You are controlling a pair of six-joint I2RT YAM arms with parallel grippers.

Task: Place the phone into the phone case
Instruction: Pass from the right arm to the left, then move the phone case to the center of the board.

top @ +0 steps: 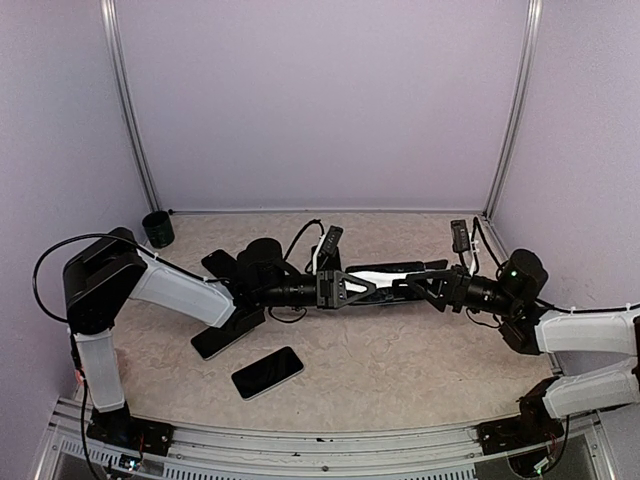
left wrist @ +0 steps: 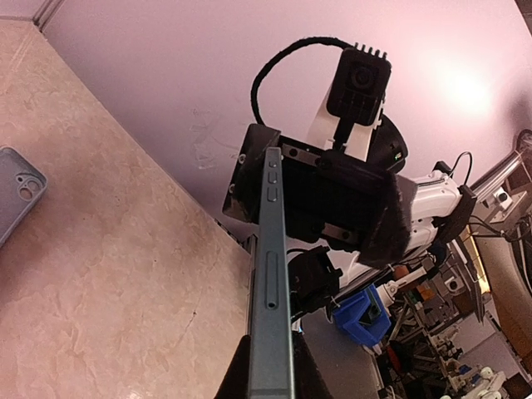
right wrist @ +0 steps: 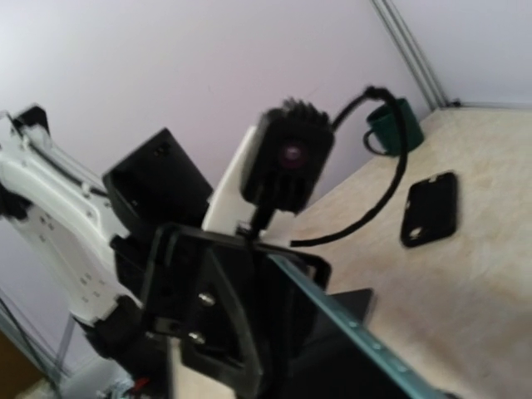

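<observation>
Phone [left wrist: 272, 266]: in the air over the middle of the table [top: 400, 350], edge-on, held by the left arm alone.

Left gripper [top: 345, 284]: clamped on the phone's near end; in the left wrist view the edge runs straight up out of its fingers.

Right gripper [top: 425, 283]: wide open by the opposite end, its jaws pinching nothing.

Grey phone case [left wrist: 17, 187]: flat on the table, camera cut-out visible, well apart from the phone. A black phone case [right wrist: 430, 208] lies near the green mug [right wrist: 395, 125]. You cannot tell from these views which case is meant.

Handling, judged:
- The phone looks thin and stiff, and it should not flex in the grip.
- Its faces are likely glass, so slick and chip-prone. Keep your hold on the frame edges, not the faces.
- Side buttons and a slot show along the upward edge, so keep the pads clear of them.
- It probably has enough weight to pivot if you hold it by one end alone. So shift the grip toward mid-length.
- The case looks light and probably pliable. Expect it to skate on the table, so pin one corner while you seat the phone.
</observation>
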